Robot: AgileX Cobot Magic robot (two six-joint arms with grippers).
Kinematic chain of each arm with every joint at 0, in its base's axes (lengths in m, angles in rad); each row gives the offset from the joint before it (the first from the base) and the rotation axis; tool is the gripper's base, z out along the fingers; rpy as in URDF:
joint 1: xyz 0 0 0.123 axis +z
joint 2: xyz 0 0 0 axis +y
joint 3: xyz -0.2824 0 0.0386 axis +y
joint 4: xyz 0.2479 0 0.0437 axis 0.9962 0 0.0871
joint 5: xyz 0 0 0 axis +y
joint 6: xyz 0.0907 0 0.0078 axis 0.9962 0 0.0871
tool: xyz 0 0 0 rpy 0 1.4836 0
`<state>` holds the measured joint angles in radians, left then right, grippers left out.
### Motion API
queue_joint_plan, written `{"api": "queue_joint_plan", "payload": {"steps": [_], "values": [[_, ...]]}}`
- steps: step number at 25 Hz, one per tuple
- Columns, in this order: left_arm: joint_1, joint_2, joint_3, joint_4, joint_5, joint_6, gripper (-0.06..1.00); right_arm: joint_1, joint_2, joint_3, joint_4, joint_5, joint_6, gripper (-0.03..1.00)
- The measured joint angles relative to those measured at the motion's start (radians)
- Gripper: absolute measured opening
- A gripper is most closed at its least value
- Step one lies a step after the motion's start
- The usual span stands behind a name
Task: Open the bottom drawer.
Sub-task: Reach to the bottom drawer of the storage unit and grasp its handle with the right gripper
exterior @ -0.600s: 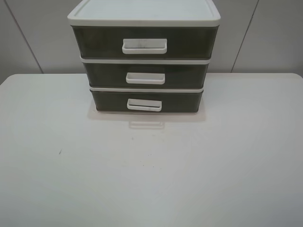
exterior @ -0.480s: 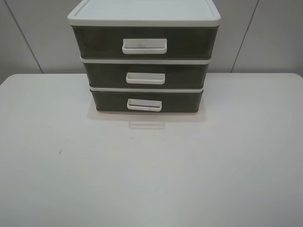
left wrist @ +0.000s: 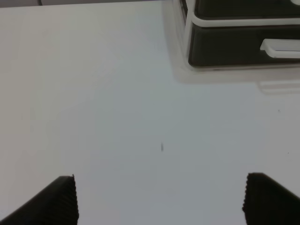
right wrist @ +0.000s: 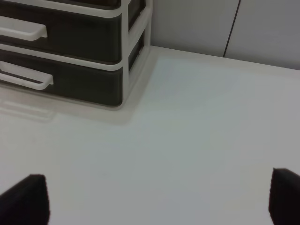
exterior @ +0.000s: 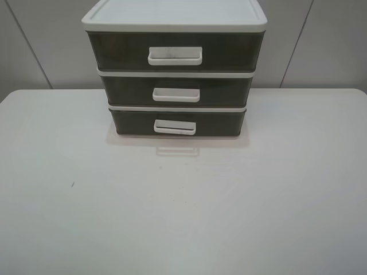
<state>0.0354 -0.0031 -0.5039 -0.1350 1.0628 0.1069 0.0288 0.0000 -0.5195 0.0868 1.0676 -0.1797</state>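
So far neither pincer touches anything: the left gripper (left wrist: 161, 199) has its dark ribbed fingertips (left wrist: 61, 201) spread wide apart over bare desk, and the right gripper (right wrist: 154, 199) shows the same, its fingertips (right wrist: 28, 199) far apart with nothing between them. Neither arm appears in the high view, so both hang back toward the near edge of the desk (exterior: 183, 206), the left one nearer the left edge and the right one nearer the right edge. Ahead of the left pincer lies a small dark speck (left wrist: 162, 147) on the white surface. Beyond that, against the middle of the far edge, stands the three-drawer unit (exterior: 175, 74). The bottom drawer (exterior: 178, 116) is its lowest tier, sitting just above the desk top, pushed fully in and flush with the two drawers over it. Its white loop handle (exterior: 175, 127) stands out from the middle of the front, with a dark gap behind the bar. By my reading the task is at its very start, in the approach step, with the drawer not yet reached. The next move calls for one pincer to travel low across the desk toward the far edge, line up with that lowest handle and not the middle one, set one finger into the gap, close on the bar, then draw straight back toward the near edge.
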Motion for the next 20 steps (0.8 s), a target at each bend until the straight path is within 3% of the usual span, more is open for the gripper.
{"api": "queue_joint_plan", "payload": {"steps": [6,14,20], "values": [[0.000,0.000,0.000,0.000,0.000,0.000,0.72,0.000,0.038,-0.003,0.000,0.000,0.000,0.82],[0.000,0.000,0.000,0.000,0.000,0.000,0.72,0.000,0.438,-0.204,-0.027,-0.005,0.000,0.82],[0.000,0.000,0.000,0.000,0.000,0.000,0.72,0.036,0.730,-0.296,-0.038,-0.156,0.000,0.82]]}}
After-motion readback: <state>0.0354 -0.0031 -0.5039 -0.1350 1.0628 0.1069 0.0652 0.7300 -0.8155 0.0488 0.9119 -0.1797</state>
